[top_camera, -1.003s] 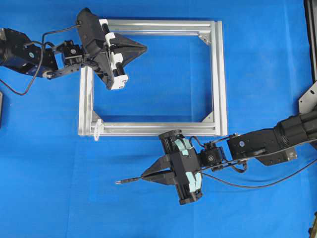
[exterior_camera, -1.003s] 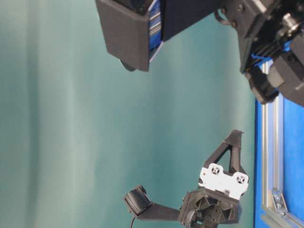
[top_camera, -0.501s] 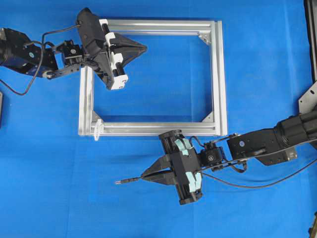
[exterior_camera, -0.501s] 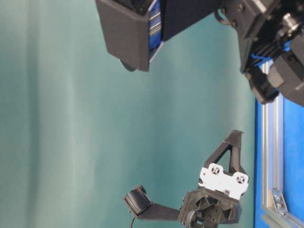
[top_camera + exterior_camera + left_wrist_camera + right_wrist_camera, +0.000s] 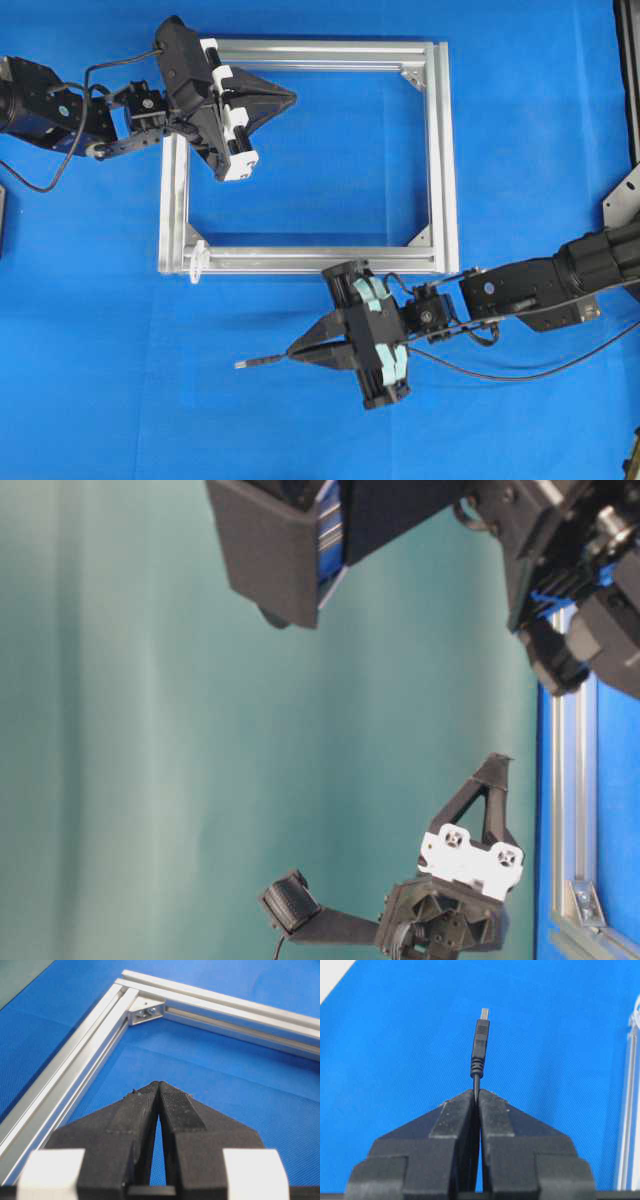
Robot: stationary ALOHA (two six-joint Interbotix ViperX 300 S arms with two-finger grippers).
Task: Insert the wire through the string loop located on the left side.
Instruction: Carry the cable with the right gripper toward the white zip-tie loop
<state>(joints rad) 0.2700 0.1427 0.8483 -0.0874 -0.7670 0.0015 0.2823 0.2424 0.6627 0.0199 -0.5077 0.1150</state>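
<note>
The right tool [image 5: 292,354], clamped on the wire [image 5: 262,361], hovers near the desk's [image 5: 100,400] front edge, plug tip pointing left. The left tool [image 5: 290,98], closed and empty, sits over the aluminium frame's [image 5: 440,150] back-left corner. The string loop [image 5: 196,259] stands at the frame's front-left corner.

On the blue tabletop [image 5: 90,300] lies one silver frame [image 5: 441,160]. Two robot arms reach beside it, each with one end effector: left [image 5: 288,98], right [image 5: 296,352]. One black wire [image 5: 262,361] shows below the frame.
</note>
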